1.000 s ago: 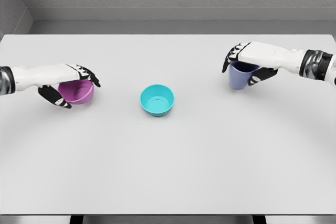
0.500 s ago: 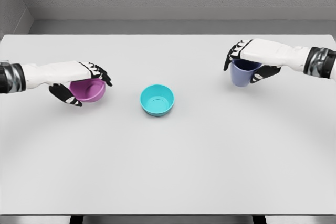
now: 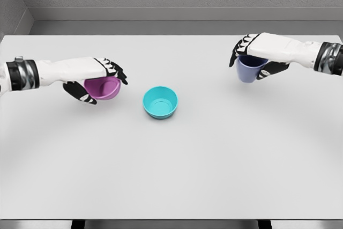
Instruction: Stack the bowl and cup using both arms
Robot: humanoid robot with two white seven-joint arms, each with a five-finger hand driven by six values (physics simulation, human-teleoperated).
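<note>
Carrying a small purple plastic bowl (image 3: 103, 88), the left robot hand (image 3: 95, 81) is closing rightward on the teal plastic bowl (image 3: 160, 102) resting on the desk (image 3: 177, 170). Right robot hand (image 3: 256, 60), gripping a blue plastic cup (image 3: 248, 69), is rising slightly; stacking appears imminent.

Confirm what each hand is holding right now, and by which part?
Left hand grips the purple bowl by its rim, fingers over the top. Right hand grips the blue cup at its rim and upper wall.

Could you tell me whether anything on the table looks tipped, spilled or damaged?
Nothing stands out. The teal bowl sits upright on the white table. The left hand holds the purple bowl and the right hand the blue cup, both roughly upright.
</note>
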